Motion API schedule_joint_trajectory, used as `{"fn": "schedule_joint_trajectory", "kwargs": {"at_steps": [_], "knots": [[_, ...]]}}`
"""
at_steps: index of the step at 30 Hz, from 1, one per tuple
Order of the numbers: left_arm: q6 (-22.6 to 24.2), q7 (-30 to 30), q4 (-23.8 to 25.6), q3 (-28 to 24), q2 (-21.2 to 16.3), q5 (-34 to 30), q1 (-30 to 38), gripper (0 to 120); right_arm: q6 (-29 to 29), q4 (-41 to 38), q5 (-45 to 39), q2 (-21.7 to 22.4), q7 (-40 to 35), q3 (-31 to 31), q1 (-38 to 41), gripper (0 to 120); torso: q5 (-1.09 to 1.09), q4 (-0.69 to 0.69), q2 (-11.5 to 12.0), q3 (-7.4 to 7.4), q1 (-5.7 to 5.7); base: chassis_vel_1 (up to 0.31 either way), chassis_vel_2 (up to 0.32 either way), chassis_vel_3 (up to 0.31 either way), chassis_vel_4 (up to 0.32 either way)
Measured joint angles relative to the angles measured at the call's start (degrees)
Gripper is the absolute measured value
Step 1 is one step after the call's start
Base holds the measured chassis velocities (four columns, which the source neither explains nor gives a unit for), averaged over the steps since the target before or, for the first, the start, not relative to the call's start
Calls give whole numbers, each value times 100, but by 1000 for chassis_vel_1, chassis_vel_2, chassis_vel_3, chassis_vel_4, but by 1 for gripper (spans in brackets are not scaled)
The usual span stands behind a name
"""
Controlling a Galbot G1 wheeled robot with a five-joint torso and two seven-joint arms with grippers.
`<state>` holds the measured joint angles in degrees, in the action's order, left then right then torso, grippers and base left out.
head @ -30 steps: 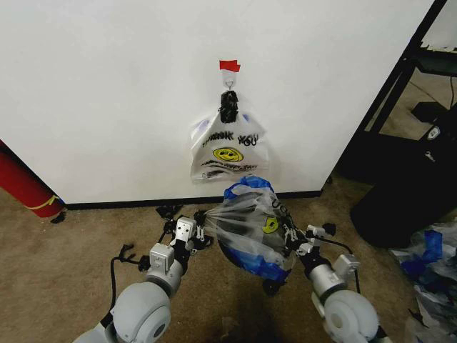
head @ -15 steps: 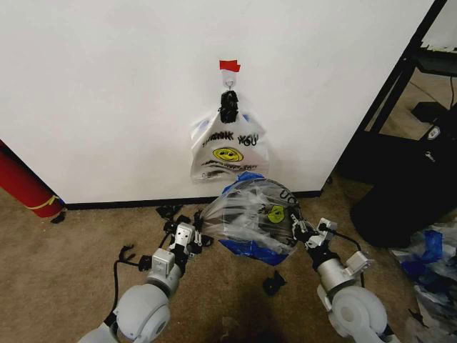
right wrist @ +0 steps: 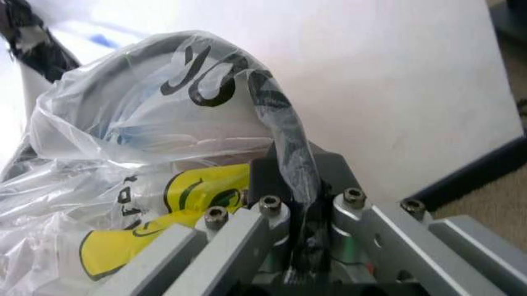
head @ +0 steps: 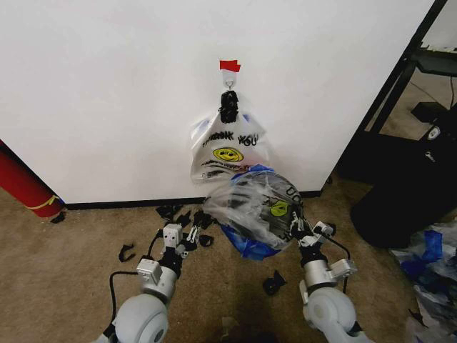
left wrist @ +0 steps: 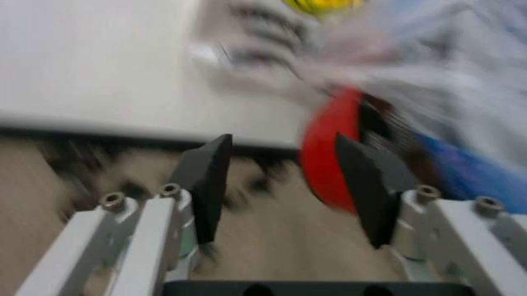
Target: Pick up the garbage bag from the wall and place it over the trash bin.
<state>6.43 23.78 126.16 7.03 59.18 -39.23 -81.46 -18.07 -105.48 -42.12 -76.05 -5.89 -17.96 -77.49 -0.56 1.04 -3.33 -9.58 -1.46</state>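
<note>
The see-through garbage bag [head: 251,207], with blue patches and a yellow-green mark, bulges low in front of the wall [head: 107,93]. Something dark shows through its plastic. My right gripper [head: 294,227] is at the bag's right side, shut on a twisted strand of it [right wrist: 290,154]. My left gripper [head: 194,230] stands open just left of the bag, with nothing between its fingers [left wrist: 210,179]. In the left wrist view the trash bin's red base [left wrist: 325,160] sits close ahead under the blurred bag.
A white "THANK YOU" smiley bag [head: 228,150] hangs from the hook under red tape [head: 229,66]. A red cylinder [head: 25,186] leans at the left. A black frame [head: 400,93], a large black bulk [head: 407,200] and loose plastic [head: 428,264] crowd the right. Black scraps [head: 271,282] litter the carpet.
The left gripper, which held the bag's stretched left edge, has let go and opened. The bag and the right gripper have moved forward toward the wall.
</note>
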Motion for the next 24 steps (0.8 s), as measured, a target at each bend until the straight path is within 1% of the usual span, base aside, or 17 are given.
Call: {"fn": "schedule_joint_trajectory", "kwargs": {"at_steps": [2, 3, 6, 9, 10, 13, 19, 24], "knots": [[436, 114, 496, -89, 43, -832, -187, 66, -146, 65, 99, -89, 86, 24, 4, 0, 0, 0, 0, 0, 0, 0, 0, 0, 0], [436, 114, 496, -89, 43, -832, -187, 66, -146, 65, 99, -89, 86, 24, 4, 0, 0, 0, 0, 0, 0, 0, 0, 0, 0], [855, 135, 923, -182, 150, -1721, -246, 80, -252, 147, 279, -130, 198, 52, -3, 0, 0, -1, 0, 0, 0, 0, 0, 0, 0], [1268, 234, 1101, -208, 266, -2418, -129, 91, -309, 176, 393, -129, 284, 73, -13, 0, 0, 0, 0, 0, 0, 0, 0, 0, 0], [1337, 263, 1102, -220, 290, -2522, -82, 96, -316, 175, 409, -128, 298, 79, -18, 0, 0, 0, 0, 0, 0, 0, 0, 0, 0], [1414, 302, 1042, -236, 316, -2599, 12, 99, -319, 149, 419, -125, 319, 85, -28, 0, 0, 0, 0, 0, 0, 0, 0, 0, 0], [1572, 556, 862, -245, 378, -2840, 192, 100, -328, 53, 477, -104, 356, 102, -73, 0, 0, 0, 0, 0, 0, 0, 0, 0, 0], [1641, 758, 758, -265, 524, -2944, 313, 100, -375, 27, 620, -112, 403, 152, -108, 0, 0, 0, 0, 0, 0, 0, 0, 0, 0]]}}
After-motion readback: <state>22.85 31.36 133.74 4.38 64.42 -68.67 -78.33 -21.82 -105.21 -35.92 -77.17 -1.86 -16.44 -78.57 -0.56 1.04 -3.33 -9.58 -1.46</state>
